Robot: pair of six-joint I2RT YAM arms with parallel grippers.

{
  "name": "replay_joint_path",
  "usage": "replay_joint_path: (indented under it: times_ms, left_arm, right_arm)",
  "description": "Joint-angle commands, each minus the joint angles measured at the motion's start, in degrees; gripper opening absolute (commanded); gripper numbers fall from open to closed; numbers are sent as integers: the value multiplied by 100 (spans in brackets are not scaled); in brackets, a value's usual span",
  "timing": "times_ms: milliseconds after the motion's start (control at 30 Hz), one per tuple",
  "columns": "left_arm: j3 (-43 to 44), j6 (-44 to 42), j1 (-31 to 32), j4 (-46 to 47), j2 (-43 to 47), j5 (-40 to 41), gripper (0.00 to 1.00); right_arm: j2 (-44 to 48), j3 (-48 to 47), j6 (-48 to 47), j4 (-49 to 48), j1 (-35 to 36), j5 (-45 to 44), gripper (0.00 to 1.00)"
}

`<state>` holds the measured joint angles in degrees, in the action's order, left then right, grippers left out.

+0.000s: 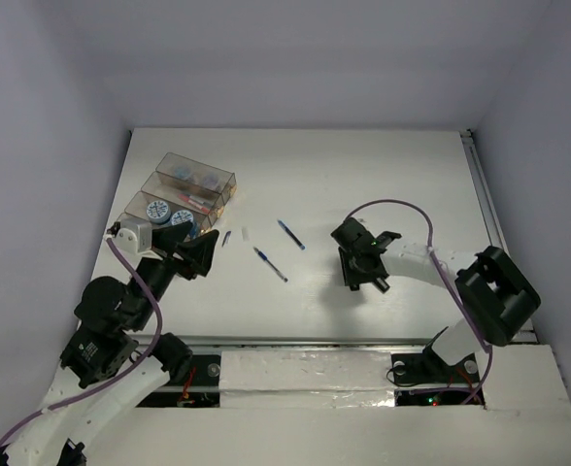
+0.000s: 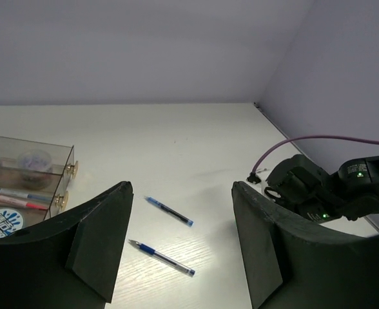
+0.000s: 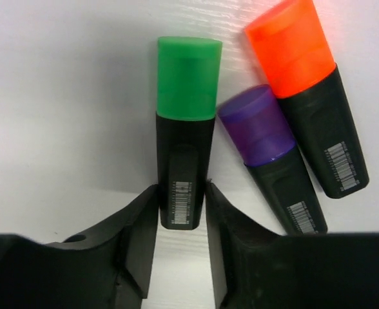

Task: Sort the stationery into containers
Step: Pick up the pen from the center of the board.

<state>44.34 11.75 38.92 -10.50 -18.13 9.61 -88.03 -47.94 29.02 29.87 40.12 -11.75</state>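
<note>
On the surface (image 3: 60, 96) at right, my right hand (image 3: 182, 199) clamps the green marker (image 3: 185, 138) by its barrel.
Outermost of three, so easiest to pinch; left hand (image 2: 180, 225) released, empty, by the containers (image 2: 35, 152).

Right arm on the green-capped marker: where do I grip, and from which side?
Grip the green-capped marker across its black barrel, near the tail end, coming straight down from above. It lies flat with straight, parallel barrel sides. The purple-capped marker angles away toward the tail, so a finger fits there; the right gripper straddles that end now.
</note>
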Motion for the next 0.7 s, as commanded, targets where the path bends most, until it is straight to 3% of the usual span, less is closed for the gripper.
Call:
replay_joint_path:
  times_ms: [0,33,100,233,367,567,667]
  left_arm:
    - [-92,-102,11,329,125,129,60]
    - [-101,-94,11,330,134,155,60]
    - [-136,-67,11,321,161,217,62]
    - [-153,3,11,294,222,436,69]
    - [-171,47,11,294,319,796,80]
    - [-171,134,11,233,512,1534,92]
    - [-171,205,11,119,609,1921,93]
  right_arm:
    - [-285,-277,183,89,163,-468,33]
    - [-311,-320,183,107,215,-530,23]
    - [-259,-426,245,194,286,-723,16]
    - [346,-786,228,344,637,-742,15]
    - [770,-1190,17,-410,822,-145,15]
    - [-386,-2358,-352,-1913,1051,1434,15]
    - [-1204,-3103,-353,-2580,1103,2069,14]
